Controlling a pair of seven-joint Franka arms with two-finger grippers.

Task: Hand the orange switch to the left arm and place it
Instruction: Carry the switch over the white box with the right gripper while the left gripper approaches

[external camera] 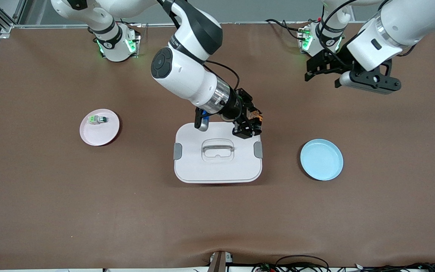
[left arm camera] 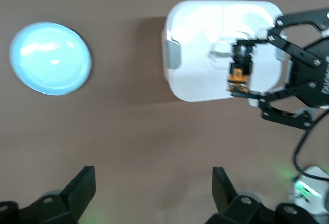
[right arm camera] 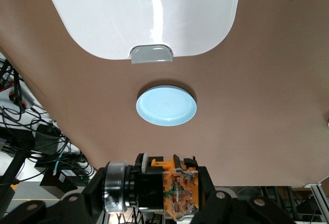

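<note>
The orange switch (external camera: 255, 116) is up in the air, over the edge of the box (external camera: 217, 168) that lies nearest the robots' bases. My right gripper (external camera: 252, 124) is shut on it. The right wrist view shows the switch (right arm camera: 177, 188) close up, black body and orange end, clamped between the right gripper's (right arm camera: 159, 185) fingers, with the box (right arm camera: 154, 18) below. My left gripper (external camera: 313, 68) hangs open and empty over the table near its own base. In the left wrist view its fingers (left arm camera: 82, 185) stand wide apart, and the switch (left arm camera: 238, 75) shows over the box (left arm camera: 200, 44).
A light blue plate (external camera: 321, 159) lies toward the left arm's end of the table, beside the box. A pink plate (external camera: 106, 134) toward the right arm's end carries a white switch with a green cap (external camera: 96, 119). Cables hang past the table's front edge.
</note>
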